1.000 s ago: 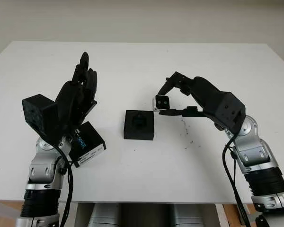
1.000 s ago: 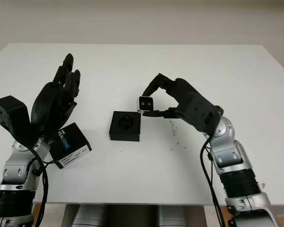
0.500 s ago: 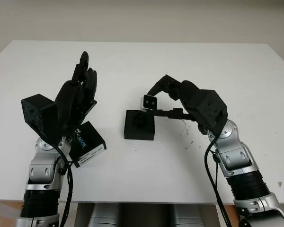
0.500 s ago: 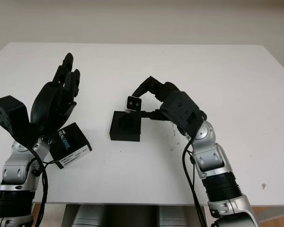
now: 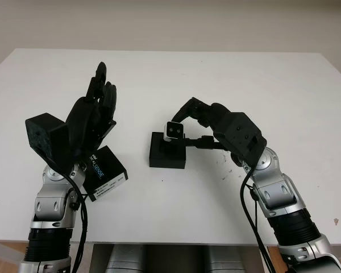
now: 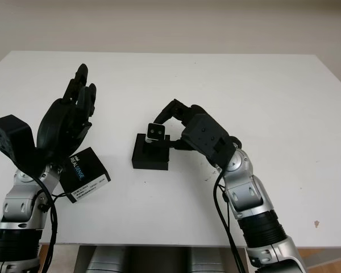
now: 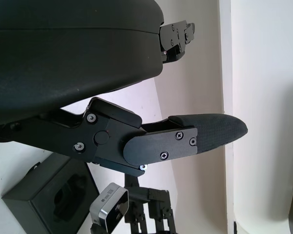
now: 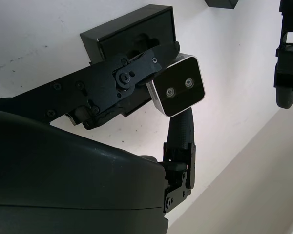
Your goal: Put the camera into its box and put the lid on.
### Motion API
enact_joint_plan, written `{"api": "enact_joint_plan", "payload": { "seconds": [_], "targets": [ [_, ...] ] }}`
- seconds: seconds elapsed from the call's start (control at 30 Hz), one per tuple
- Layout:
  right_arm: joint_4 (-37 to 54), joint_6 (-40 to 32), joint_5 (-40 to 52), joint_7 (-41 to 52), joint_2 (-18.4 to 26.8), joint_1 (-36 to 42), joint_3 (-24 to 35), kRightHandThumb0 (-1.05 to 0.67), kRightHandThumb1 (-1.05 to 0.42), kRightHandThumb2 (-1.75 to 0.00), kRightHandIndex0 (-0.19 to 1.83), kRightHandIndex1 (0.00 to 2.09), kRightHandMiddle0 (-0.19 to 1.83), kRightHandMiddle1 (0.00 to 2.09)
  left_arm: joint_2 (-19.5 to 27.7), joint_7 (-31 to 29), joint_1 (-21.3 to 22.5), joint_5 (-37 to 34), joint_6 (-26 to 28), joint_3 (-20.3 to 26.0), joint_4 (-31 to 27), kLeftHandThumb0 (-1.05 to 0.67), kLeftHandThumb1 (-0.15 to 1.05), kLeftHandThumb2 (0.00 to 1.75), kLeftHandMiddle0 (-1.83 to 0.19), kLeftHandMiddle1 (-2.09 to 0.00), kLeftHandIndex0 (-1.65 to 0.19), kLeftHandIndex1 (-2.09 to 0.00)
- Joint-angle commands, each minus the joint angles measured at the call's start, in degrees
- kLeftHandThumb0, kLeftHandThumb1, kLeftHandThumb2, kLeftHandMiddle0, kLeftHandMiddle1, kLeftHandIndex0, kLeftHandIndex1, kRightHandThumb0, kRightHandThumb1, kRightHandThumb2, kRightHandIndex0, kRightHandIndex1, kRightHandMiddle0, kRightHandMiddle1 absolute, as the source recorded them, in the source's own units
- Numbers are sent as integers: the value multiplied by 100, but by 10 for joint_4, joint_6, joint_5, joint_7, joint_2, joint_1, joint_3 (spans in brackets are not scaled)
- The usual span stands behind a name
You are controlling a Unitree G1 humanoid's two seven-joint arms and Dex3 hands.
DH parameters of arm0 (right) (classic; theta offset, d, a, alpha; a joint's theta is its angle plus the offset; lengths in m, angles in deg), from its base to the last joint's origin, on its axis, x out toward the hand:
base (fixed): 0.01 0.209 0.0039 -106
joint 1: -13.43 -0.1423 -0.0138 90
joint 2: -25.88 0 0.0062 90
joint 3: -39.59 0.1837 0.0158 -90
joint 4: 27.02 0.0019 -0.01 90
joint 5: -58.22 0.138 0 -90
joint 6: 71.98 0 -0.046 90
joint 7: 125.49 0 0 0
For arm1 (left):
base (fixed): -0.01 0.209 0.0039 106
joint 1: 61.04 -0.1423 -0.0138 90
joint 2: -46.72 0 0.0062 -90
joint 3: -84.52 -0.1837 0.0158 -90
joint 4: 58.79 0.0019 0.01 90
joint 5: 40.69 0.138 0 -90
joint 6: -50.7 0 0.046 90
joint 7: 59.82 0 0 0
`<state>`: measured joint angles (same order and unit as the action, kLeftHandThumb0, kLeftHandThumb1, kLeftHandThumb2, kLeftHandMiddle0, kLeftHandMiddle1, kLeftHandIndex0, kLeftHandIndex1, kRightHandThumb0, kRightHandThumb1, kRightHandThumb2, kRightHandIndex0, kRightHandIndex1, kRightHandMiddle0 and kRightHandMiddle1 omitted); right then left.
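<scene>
My right hand [image 5: 184, 122] is closed on the camera [image 5: 173, 131], fingers pinching its small silver-edged body so that its dark face with two lenses looks back toward me. I hold it above the far right part of the box [image 5: 167, 151], a black square box sitting open near the middle of the white table [image 5: 216, 74]; from the head views I cannot tell whether the camera touches the box rim or hangs just over it. In my right wrist view one finger [image 8: 179, 131] reaches under the camera [image 8: 178, 91] and the box [image 8: 132, 29] lies right behind it.

My left hand [image 5: 94, 116] is open, raised over the left side of the table and holding nothing. Beneath it lies the lid [image 5: 105, 173], black with a white label, partly hidden by my forearm, well apart from the box.

There is bare tabletop all around the box. The print on the label is too small to read.
</scene>
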<state>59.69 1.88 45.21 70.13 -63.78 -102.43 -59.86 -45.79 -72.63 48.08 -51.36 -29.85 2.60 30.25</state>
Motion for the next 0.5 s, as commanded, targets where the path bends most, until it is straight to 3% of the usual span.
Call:
{"api": "enact_joint_plan", "payload": {
  "seconds": [0.0, 0.47],
  "targets": [
    [-6, 12, 2, 0, -5, -1, -3, -41, -92, -5, 27, 6, 30, 171, 7, -1, 1, 2, 1, 2, -12, -85, 105, 57, 19, 0, 19, 0],
    [-74, 50, -9, -5, -9, -24, -18, -40, -93, -5, 26, 6, 31, 171, 5, -1, 3, 2, 0, 2, -11, -85, 105, 57, 19, 0, 19, 0]
  ]
}}
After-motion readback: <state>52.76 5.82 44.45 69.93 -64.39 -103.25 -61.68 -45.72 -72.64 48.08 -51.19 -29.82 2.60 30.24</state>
